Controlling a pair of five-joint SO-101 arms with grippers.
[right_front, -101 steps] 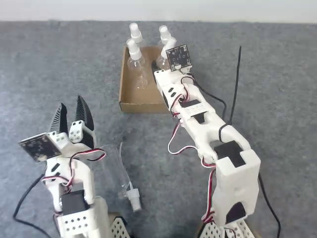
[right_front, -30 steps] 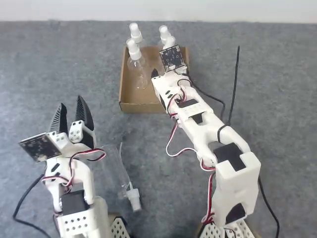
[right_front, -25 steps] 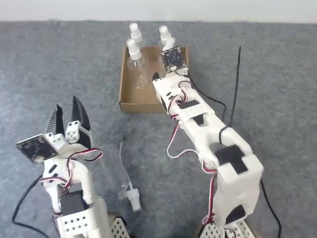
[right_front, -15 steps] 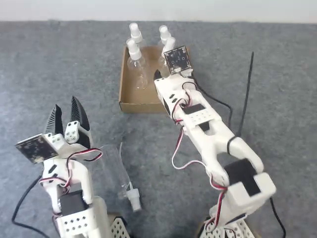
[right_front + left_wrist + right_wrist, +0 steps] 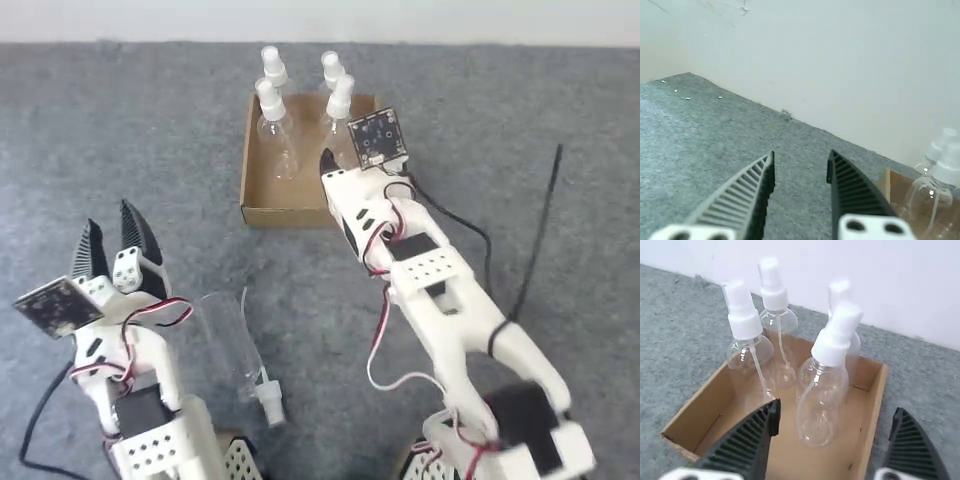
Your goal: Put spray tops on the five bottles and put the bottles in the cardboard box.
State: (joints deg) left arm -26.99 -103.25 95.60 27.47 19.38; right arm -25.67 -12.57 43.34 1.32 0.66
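Note:
Four clear bottles with white spray tops stand upright in the cardboard box (image 5: 258, 190): two at the back (image 5: 270, 65) (image 5: 332, 68) and two in front (image 5: 272, 112) (image 5: 340, 100). My right gripper (image 5: 340, 165) hovers open at the box's near right corner. In the right wrist view its wide-spread fingers (image 5: 837, 412) frame the nearest bottle (image 5: 822, 390) without touching it. A fifth bottle (image 5: 228, 335) lies on the carpet between the arms, with a white spray top (image 5: 268, 395) at its near end. My left gripper (image 5: 110, 240) stands open and empty, left of that bottle.
Grey carpet covers the floor, with a white wall behind the box. A black cable (image 5: 535, 240) runs along the carpet right of the right arm. In the left wrist view, the box (image 5: 896, 186) and bottles (image 5: 935, 185) sit far off beside the open gripper (image 5: 801, 157).
The right arm has drawn back from over the box toward its near edge, and the front right bottle now stands free. The left arm has shifted to the left and nearer.

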